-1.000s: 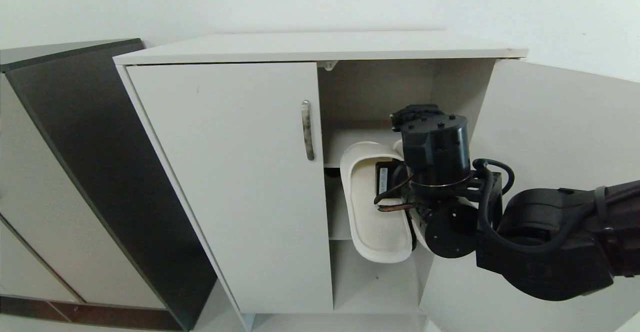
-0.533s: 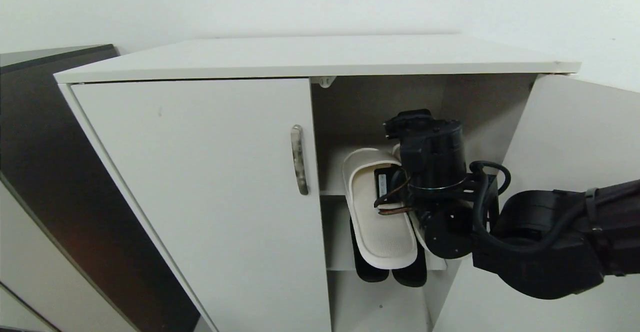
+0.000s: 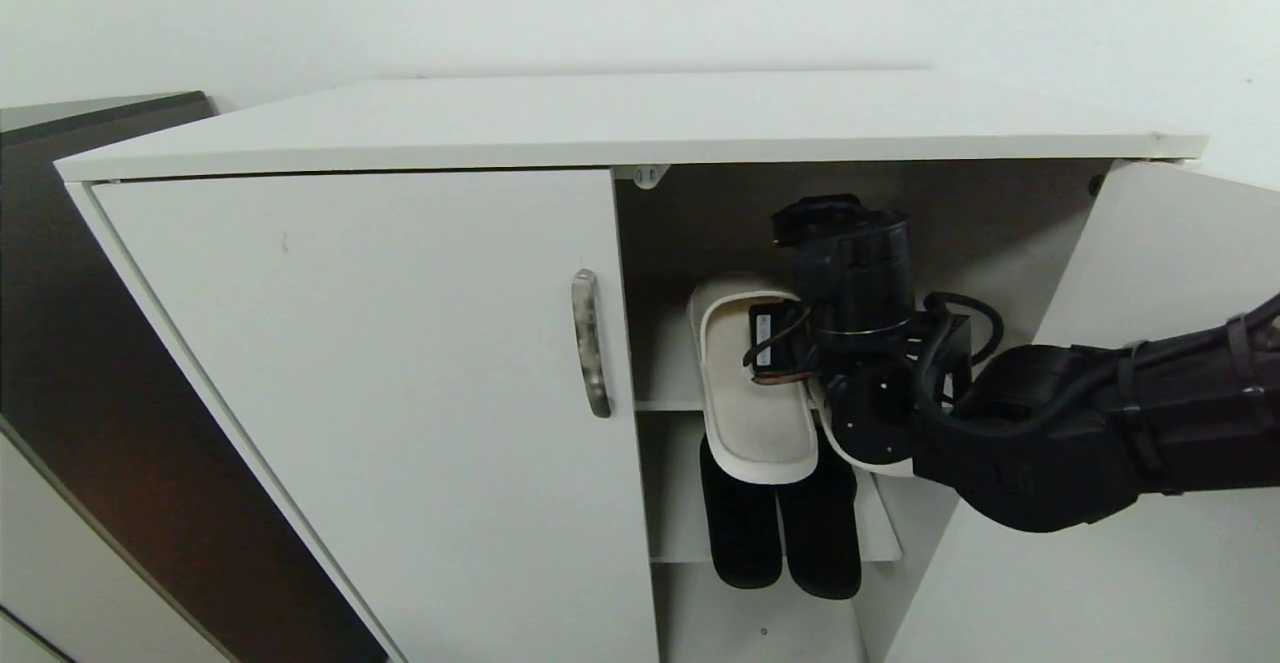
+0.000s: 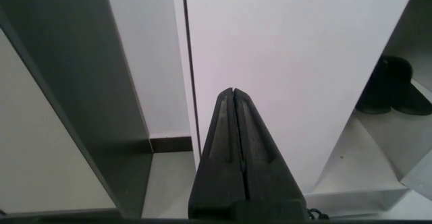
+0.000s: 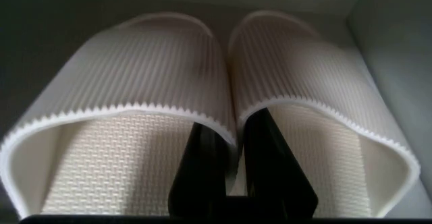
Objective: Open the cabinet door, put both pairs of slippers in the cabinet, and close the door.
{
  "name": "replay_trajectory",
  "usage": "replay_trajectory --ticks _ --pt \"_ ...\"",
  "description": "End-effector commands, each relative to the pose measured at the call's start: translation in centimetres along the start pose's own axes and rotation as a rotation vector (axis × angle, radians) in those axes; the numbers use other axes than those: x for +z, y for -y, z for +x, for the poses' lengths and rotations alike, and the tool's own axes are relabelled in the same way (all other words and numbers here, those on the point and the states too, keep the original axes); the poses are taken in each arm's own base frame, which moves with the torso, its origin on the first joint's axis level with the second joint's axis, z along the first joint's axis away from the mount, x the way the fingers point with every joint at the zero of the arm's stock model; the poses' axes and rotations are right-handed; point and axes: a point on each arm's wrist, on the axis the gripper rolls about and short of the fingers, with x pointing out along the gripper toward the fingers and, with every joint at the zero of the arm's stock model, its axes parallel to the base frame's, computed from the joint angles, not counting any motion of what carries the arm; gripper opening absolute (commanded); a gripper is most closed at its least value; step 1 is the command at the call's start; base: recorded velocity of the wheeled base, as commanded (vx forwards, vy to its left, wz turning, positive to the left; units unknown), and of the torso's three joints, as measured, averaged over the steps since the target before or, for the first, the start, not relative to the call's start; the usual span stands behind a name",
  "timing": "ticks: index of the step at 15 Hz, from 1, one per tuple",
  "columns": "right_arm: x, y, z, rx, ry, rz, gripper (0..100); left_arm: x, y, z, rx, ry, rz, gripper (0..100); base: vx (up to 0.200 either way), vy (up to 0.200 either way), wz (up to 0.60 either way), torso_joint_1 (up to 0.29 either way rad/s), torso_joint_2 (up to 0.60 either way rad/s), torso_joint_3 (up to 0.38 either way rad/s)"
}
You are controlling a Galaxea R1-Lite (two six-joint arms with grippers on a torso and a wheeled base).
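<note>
The white cabinet (image 3: 600,113) has its right door (image 3: 1150,363) swung open and its left door (image 3: 380,363) closed. My right gripper (image 5: 236,126) is shut on the pair of white slippers (image 3: 755,413), its fingers pinching the inner walls of the two straps (image 5: 142,82). The slippers' toes lie over the upper shelf (image 3: 665,406) and their heels hang out past its front edge. A pair of black slippers (image 3: 780,523) rests on the shelf below, also visible in the left wrist view (image 4: 395,86). My left gripper (image 4: 233,92) is shut with nothing in it, in front of the closed door.
A metal handle (image 3: 590,343) runs down the closed door's right edge. A dark cabinet (image 3: 120,343) stands to the left of the white one. The open door bounds the right side of the opening. The bottom compartment (image 3: 760,623) lies below the black slippers.
The head camera has moved closer and shifted, bringing the black slippers into view. My right gripper has carried the white slippers farther in over the upper shelf.
</note>
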Motion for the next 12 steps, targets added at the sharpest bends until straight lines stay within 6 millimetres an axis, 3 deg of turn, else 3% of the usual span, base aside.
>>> replay_trajectory --ticks 1,7,12 --pt "0.0 -0.2 0.6 -0.003 -0.011 -0.010 0 0.0 0.0 0.0 0.000 -0.001 0.000 0 0.000 0.000 0.00 0.000 0.00 0.000" --pt "0.5 -0.2 3.5 -0.036 -0.026 -0.013 0 0.0 0.0 0.0 0.000 -0.001 0.000 0 0.000 0.000 0.00 0.000 0.00 0.000" --pt "-0.1 -0.2 4.2 -0.046 -0.035 -0.019 0 0.0 0.0 0.0 0.000 -0.001 0.000 0 0.000 0.000 0.00 0.000 0.00 0.000"
